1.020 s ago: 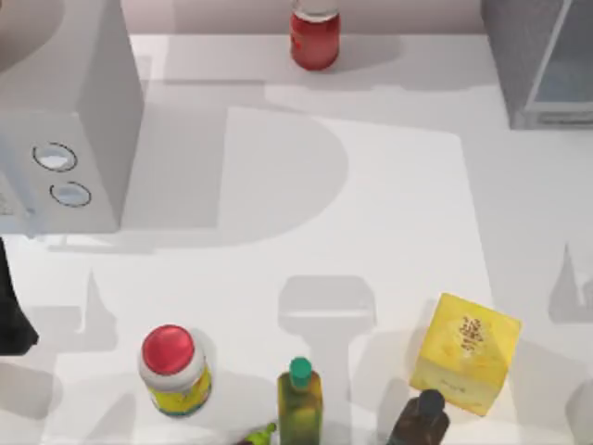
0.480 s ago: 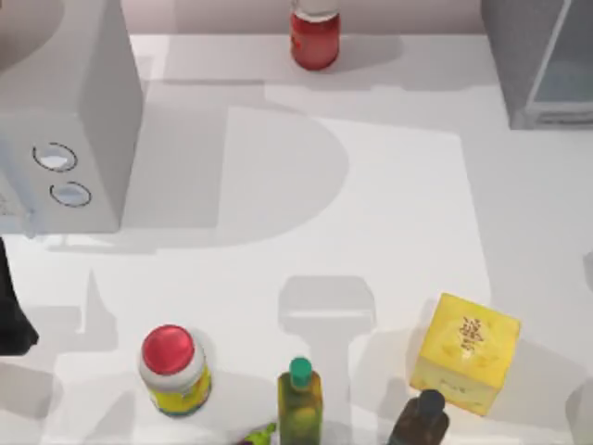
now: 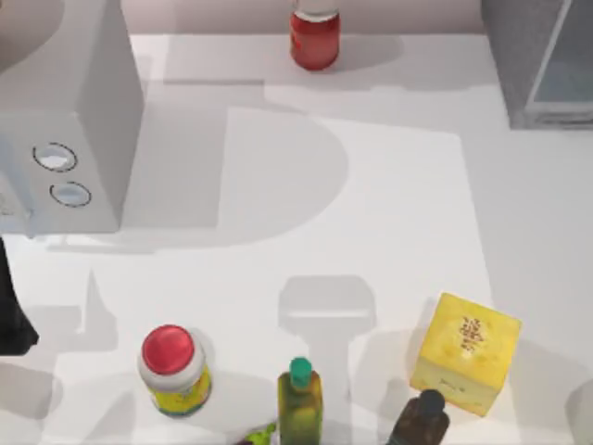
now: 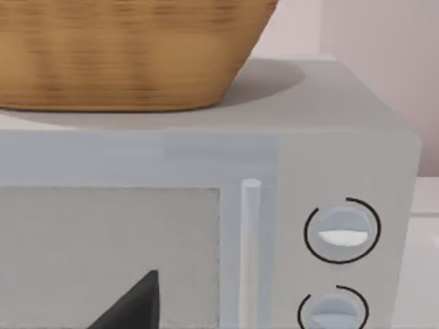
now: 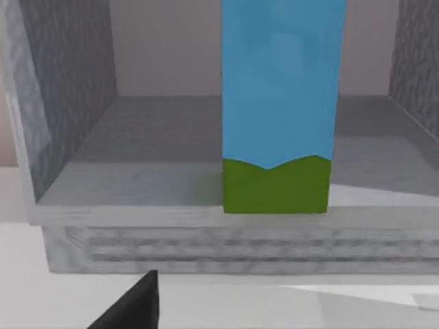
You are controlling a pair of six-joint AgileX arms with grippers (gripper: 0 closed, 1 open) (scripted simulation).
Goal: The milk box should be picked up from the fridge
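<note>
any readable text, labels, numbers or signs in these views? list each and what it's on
None can be read.
Yellow cube-shaped box: dark marks on its top face, too blurred to read.
Red-lidded jar with a yellow label: print too small to read.
White box with two round dials: no figures around the dials.
Tall blue and green milk box in the dark grey fridge: plain sides, no lettering.

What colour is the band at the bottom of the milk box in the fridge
Green, below light blue sides; the milk box shows best in the right wrist view.
</note>
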